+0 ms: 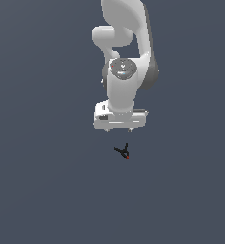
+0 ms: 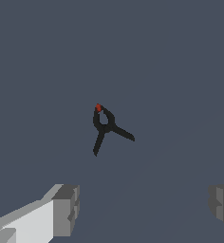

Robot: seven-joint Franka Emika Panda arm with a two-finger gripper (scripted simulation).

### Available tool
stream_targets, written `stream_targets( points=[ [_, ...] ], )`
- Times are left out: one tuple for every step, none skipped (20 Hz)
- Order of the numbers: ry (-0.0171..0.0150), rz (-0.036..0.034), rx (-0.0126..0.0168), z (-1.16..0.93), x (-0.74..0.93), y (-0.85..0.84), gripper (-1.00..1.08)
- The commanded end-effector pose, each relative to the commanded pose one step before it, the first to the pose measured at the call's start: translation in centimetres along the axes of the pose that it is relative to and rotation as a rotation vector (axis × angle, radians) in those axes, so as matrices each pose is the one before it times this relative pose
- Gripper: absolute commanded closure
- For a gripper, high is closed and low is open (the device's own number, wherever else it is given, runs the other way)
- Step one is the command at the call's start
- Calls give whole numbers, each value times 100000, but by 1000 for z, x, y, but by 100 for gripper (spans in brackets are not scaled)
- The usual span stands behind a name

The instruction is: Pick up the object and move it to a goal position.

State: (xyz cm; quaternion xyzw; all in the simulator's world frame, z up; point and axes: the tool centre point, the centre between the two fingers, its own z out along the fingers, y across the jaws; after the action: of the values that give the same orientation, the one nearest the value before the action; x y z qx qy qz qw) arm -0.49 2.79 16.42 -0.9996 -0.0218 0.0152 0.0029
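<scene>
Gripper (image 2: 142, 209) fingers (image 2: 66, 209) spread wide, holding nothing; black object (image 2: 106, 126) lies apart on grey floor (image 2: 180, 71).

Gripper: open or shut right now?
Open. In the wrist view the two fingers sit far apart with bare floor between them, and the gripper holds nothing; the black object lies apart from it.

A bare simulated scene: flat, uniform grey-blue ground (image 1: 38, 190), no furnishings.
</scene>
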Motion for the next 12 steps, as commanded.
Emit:
stream_targets(
  points=[
    [-60, -612, 229, -37, -17, -157, -92],
    [-15, 92, 28, -37, -19, -8, -92],
    [5, 96, -16, -5, -1, 20, -92],
    [20, -53, -40, 39, 21, 20, -92],
    [29, -242, -49, 73, 37, -8, -92],
    [35, -410, -51, 110, 55, -22, -92],
    [43, -577, -57, 151, 73, -33, -92],
    [53, -758, -66, 192, 92, -50, -92],
    [63, -929, -75, 235, 112, -60, -92],
    [76, -1101, -88, 279, 132, -72, -92],
    [90, -1268, -103, 328, 153, -79, -92],
    [105, -1442, -116, 378, 173, -88, -92]
  ],
)
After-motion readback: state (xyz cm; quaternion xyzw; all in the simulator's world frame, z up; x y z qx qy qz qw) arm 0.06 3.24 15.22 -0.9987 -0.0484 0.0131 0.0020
